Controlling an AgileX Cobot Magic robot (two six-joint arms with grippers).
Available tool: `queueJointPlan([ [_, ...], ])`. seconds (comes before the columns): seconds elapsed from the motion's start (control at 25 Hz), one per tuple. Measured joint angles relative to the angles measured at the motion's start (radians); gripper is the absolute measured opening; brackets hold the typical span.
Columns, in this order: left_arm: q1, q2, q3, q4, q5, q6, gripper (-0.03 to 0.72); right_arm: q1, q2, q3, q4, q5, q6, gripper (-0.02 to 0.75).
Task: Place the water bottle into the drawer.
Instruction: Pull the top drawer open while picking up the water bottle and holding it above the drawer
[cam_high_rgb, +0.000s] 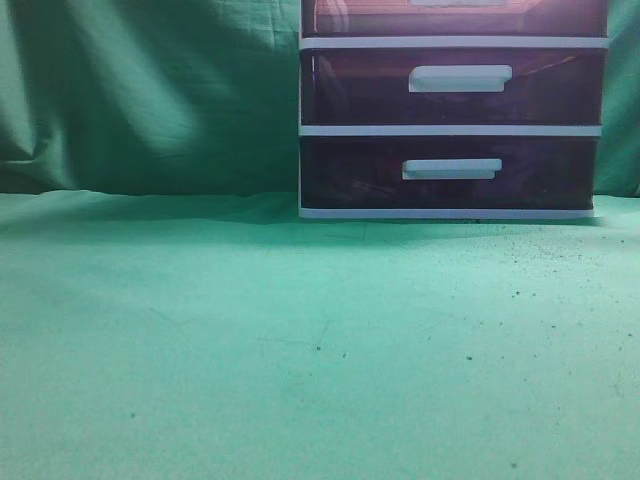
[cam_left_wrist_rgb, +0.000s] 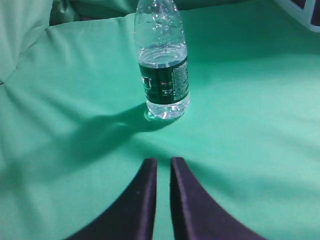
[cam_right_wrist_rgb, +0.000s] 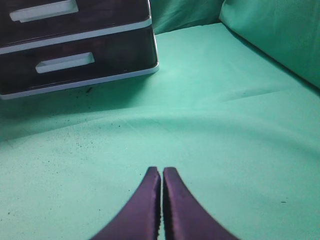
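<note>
A clear water bottle (cam_left_wrist_rgb: 163, 60) with a dark green label stands upright on the green cloth in the left wrist view. My left gripper (cam_left_wrist_rgb: 163, 161) is well short of it, empty, its fingers shut with only a narrow slit between them. The dark drawer unit (cam_high_rgb: 450, 110) with white handles stands at the back right of the exterior view, and all the drawers I can see are closed. It also shows in the right wrist view (cam_right_wrist_rgb: 75, 45) at the upper left. My right gripper (cam_right_wrist_rgb: 162, 170) is shut and empty over bare cloth. Bottle and grippers are out of the exterior view.
Green cloth (cam_high_rgb: 250, 330) covers the table and hangs as a backdrop (cam_high_rgb: 150, 90). A corner of the drawer unit (cam_left_wrist_rgb: 305, 12) shows at the top right of the left wrist view. Dark specks lie on the cloth in front of the drawers.
</note>
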Motion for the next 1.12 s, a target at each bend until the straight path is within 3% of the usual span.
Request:
queueJointPlan([
  [0.96, 0.0, 0.0, 0.0, 0.0, 0.0, 0.0, 0.073, 0.0, 0.0, 0.0, 0.0, 0.0, 0.0, 0.0],
  [1.04, 0.0, 0.0, 0.0, -0.054, -0.014, -0.015, 0.073, 0.0, 0.0, 0.0, 0.0, 0.0, 0.0, 0.0],
  [1.12, 0.0, 0.0, 0.0, -0.194, -0.052, -0.051, 0.073, 0.0, 0.0, 0.0, 0.0, -0.006, 0.0, 0.0],
])
